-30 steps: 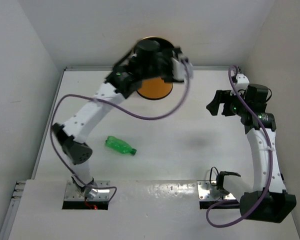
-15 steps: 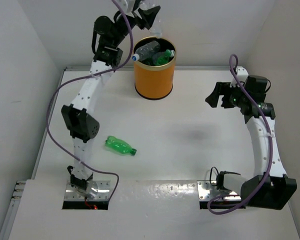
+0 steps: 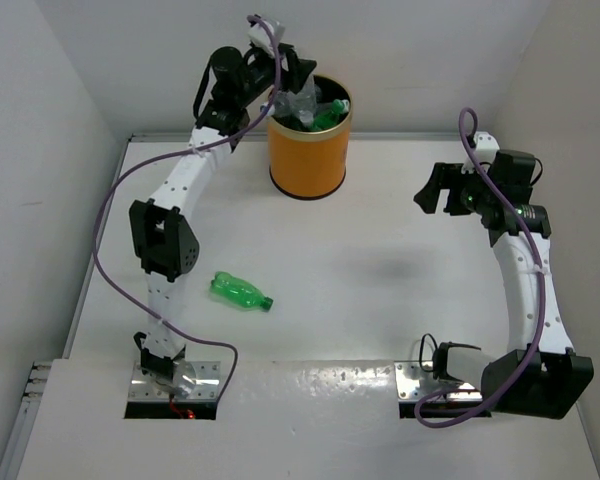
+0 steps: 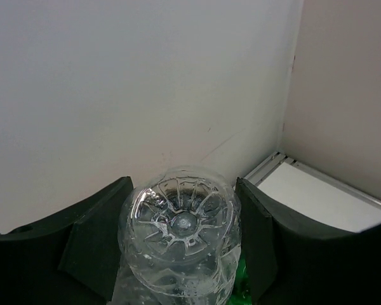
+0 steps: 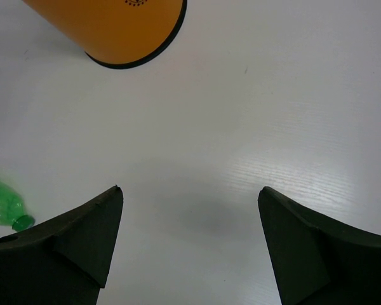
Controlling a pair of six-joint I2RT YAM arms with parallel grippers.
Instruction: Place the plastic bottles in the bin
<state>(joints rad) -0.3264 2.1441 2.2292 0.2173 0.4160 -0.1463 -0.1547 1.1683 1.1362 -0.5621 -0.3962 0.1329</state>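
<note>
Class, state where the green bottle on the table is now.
In the top external view, the green bottle lies on its side on the left half of the table, close to the left arm and well apart from the orange bin.

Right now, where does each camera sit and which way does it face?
Top external: above and behind the bases, looking down on the table; both arms show.
Left wrist: high beside the bin, facing the back wall; left tool clamps a clear bottle.
Right wrist: above the table, facing down; right tool open.
Shared: top and right wrist both show the bin and the green bottle.
</note>
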